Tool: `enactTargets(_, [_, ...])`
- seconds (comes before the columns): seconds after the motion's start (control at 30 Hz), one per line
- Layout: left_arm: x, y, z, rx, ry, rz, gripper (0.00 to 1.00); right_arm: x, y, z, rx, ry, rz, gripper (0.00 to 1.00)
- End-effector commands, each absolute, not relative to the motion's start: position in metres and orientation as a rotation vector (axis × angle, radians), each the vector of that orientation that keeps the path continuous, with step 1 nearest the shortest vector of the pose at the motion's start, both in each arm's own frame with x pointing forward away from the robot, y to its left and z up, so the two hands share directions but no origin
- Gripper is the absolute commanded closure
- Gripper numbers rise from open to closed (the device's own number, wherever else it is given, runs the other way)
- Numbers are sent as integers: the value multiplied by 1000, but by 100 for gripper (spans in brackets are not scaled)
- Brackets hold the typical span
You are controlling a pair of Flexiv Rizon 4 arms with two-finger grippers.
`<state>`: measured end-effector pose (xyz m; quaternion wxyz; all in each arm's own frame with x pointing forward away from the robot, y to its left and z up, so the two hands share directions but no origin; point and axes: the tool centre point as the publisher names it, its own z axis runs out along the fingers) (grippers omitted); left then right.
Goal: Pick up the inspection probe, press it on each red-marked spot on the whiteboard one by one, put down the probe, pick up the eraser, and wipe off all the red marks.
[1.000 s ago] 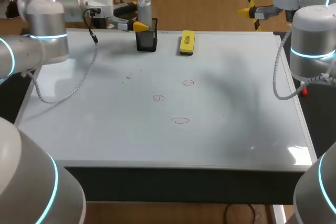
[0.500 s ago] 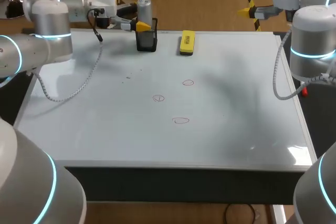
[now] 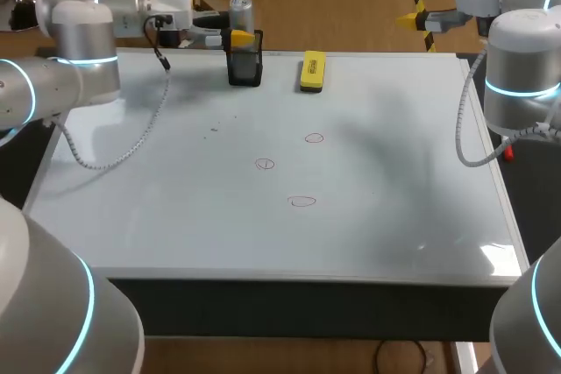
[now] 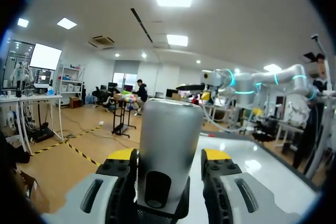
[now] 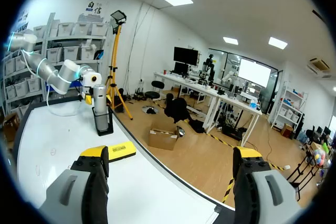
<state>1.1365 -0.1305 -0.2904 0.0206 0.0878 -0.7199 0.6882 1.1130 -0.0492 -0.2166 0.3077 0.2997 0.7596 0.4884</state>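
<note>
Nearest on the flat white whiteboard (image 3: 394, 216) lie three small red pen circles (image 3: 302, 201), unwiped. At its far edge the silver cylindrical metal probe (image 3: 241, 10) stands upright in a black square holder (image 3: 245, 67), the yellow block eraser (image 3: 312, 72) just beside that. The left gripper (image 3: 237, 38) sits level at the probe's upper body, both fingers closing around its sides but not yet gripping it, while the right gripper (image 5: 170, 166) hangs beyond the far right corner, spread wide on nothing. I judge this the first step, picking up the probe, and once it is gripped, the next move calls for a straight lift clear of the holder's rim.
</note>
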Motion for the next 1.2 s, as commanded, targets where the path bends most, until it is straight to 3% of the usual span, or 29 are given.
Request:
enactTargets(0.03, [1135, -127, -291, 278, -2237, 2141, 58, 1114, -49, -217, 792, 2010, 1291, 0])
enactTargets(0.17, [1135, -124, -292, 281, -2241, 2144, 95, 1114, -49, -217, 792, 2010, 1291, 0])
enactTargets(0.2, [1135, -124, -291, 281, -2242, 2145, 99, 1114, -49, -217, 792, 2010, 1291, 0])
enactTargets(1.2, [1133, -131, -245, 210, -2253, 2227, 100, 1114, -49, -217, 792, 2010, 1291, 0])
